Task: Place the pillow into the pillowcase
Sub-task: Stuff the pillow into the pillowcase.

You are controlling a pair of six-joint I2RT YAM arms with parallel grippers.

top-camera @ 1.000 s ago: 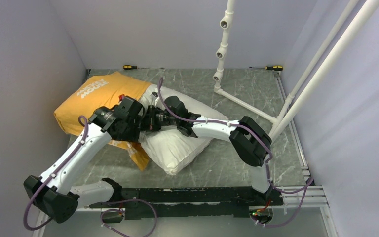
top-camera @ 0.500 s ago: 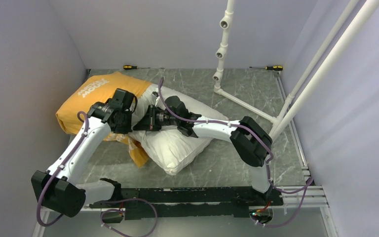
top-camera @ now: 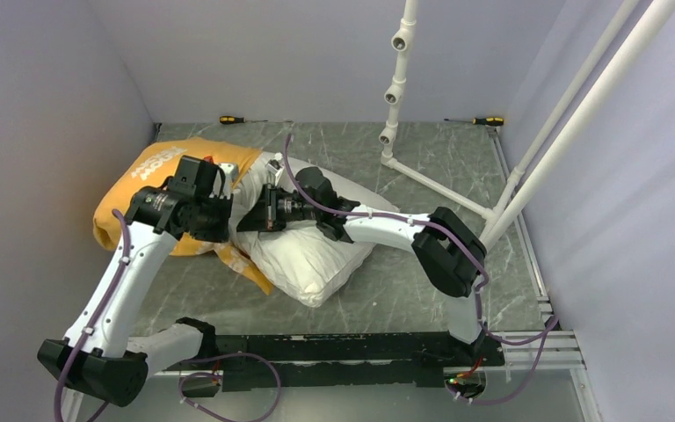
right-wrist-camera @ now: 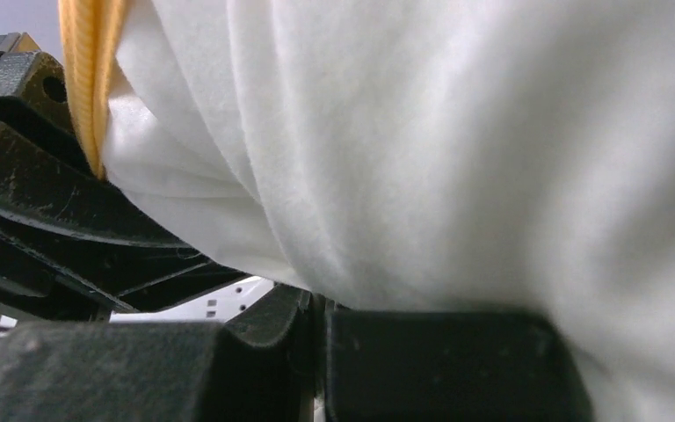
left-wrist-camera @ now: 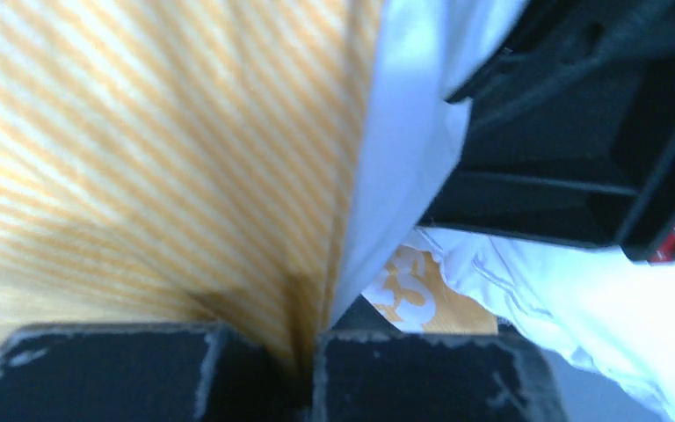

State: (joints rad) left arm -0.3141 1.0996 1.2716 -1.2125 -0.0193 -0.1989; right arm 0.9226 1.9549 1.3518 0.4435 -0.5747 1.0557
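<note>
Grey marbled tabletop [top-camera: 387, 299] carries everything. White pillow [top-camera: 303, 259] lies slantwise near the middle, its left end meeting the open edge of the orange-yellow pillowcase [top-camera: 141, 171], which sits bunched at the left rear. Left jaws are pinched together on a fold of the pillowcase's striped cloth. Right jaws, just beside them, are clamped on a fold of the pillow. A screwdriver [top-camera: 235, 120] lies at the rear left edge, and a second screwdriver [top-camera: 483, 120] at the rear right.

Crowded left-centre; bare table [top-camera: 404, 299] is seen at near right.
The left-centre is filled by the pillow [top-camera: 316, 259], pillowcase [top-camera: 154, 167], left arm [top-camera: 110, 290] and right arm [top-camera: 387, 224]; the far right is barred by slanting white pipes [top-camera: 582, 114].
</note>
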